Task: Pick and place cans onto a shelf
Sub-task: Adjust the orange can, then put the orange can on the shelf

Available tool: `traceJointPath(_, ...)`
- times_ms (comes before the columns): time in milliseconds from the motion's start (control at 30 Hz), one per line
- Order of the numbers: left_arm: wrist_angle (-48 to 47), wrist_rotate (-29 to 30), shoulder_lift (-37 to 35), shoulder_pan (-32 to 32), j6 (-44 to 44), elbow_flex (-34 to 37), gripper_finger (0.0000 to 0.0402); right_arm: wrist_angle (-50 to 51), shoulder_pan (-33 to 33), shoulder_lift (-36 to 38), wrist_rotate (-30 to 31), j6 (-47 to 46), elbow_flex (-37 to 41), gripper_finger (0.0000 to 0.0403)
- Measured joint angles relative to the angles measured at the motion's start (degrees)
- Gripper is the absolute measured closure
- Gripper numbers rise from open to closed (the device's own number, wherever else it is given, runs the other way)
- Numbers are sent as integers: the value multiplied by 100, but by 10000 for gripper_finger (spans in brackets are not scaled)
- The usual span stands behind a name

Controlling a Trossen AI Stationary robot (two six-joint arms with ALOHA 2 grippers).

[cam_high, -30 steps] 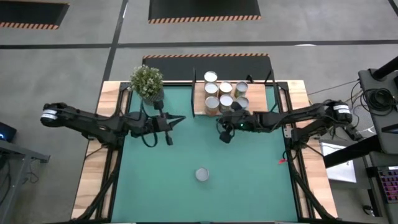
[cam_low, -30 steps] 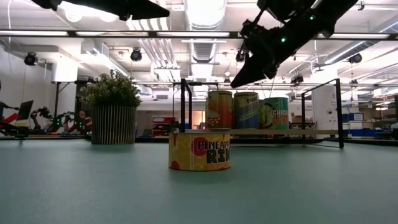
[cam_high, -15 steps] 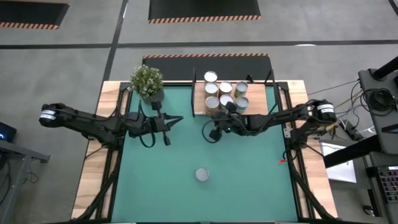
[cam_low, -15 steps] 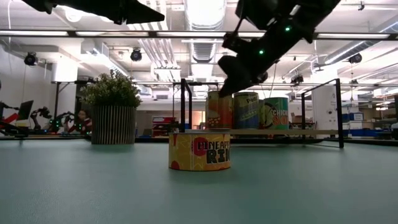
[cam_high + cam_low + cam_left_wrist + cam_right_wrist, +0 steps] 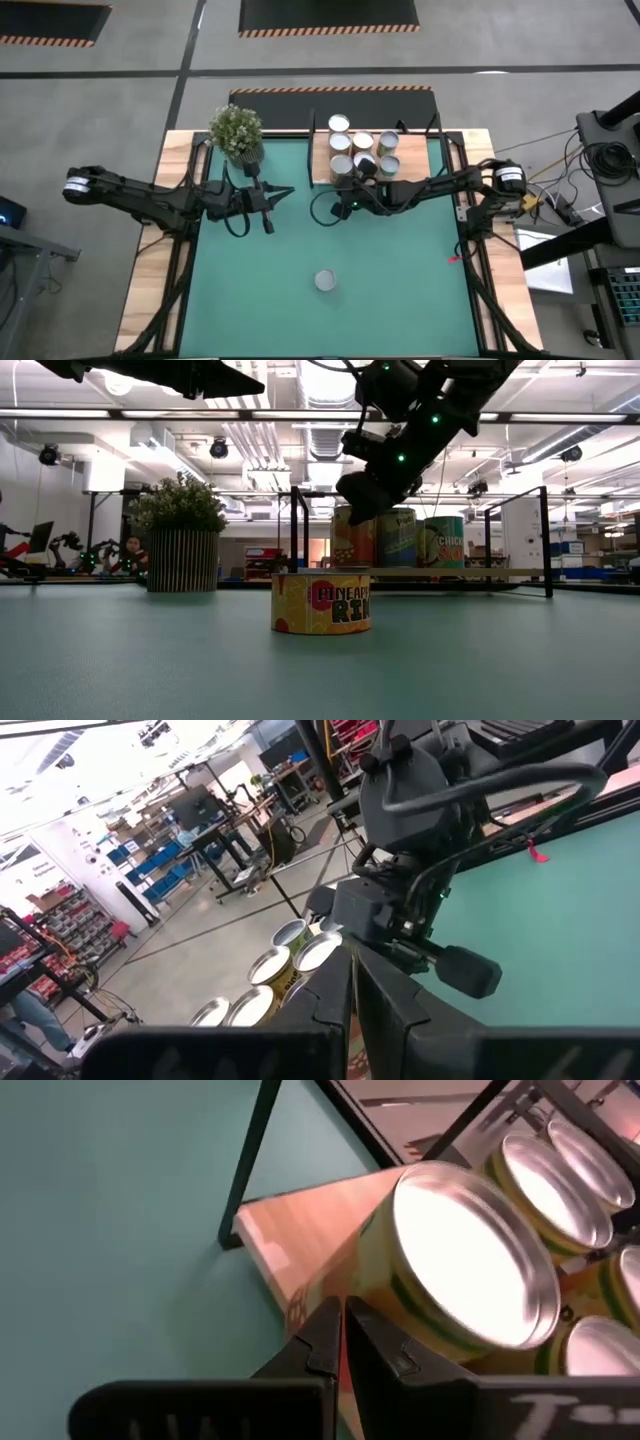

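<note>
The right claw [image 5: 320, 211] is hanging clenched and empty above the green mat [image 5: 400, 290], just off the front left corner of the shelf [image 5: 322, 170]. The left claw [image 5: 288, 190] is also clenched on nothing, waiting above the mat beside the potted plant [image 5: 237, 132], well apart from any can.

1 lone can [image 5: 325, 281] is standing upright on the mat, its long axis vertical and its silvery top facing up. From the right claw it is lying toward the near edge of the table, well apart and lower down, almost straight out along the line that runs away from the shelf. In the low view the lone can [image 5: 321, 603] is sitting below the right claw [image 5: 348, 488], with clear air between them. From the left claw the same can is lying farther off and across at a slant, so the right arm is judged the nearer 1 for the pick.

Behind the right claw, 7 shelved cans [image 5: 362, 153] are standing upright in a tight cluster on the shelf; in the right wrist view the closest of them [image 5: 462, 1265] is filling the frame just beyond the closed fingertips [image 5: 325, 1330].

A top-down grasp looks to call for the right claw to open, swing away from the shelf and descend over the can's round top.
</note>
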State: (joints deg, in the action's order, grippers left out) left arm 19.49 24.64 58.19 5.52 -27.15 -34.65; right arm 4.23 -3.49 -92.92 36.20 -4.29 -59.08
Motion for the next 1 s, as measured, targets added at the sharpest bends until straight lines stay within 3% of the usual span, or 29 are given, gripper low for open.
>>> traceJointPath(733,-7,4,9,0,0,-2,402,36,-99,30,-48,212,-64,394)
traceJointPath(867,-25,4,9,0,1,-2,402,200,12,392,-583,120,-63,394)
traceJointPath(1000,-37,4,20,0,34,-2,402,1075,54,996,-1406,-271,-296,394)
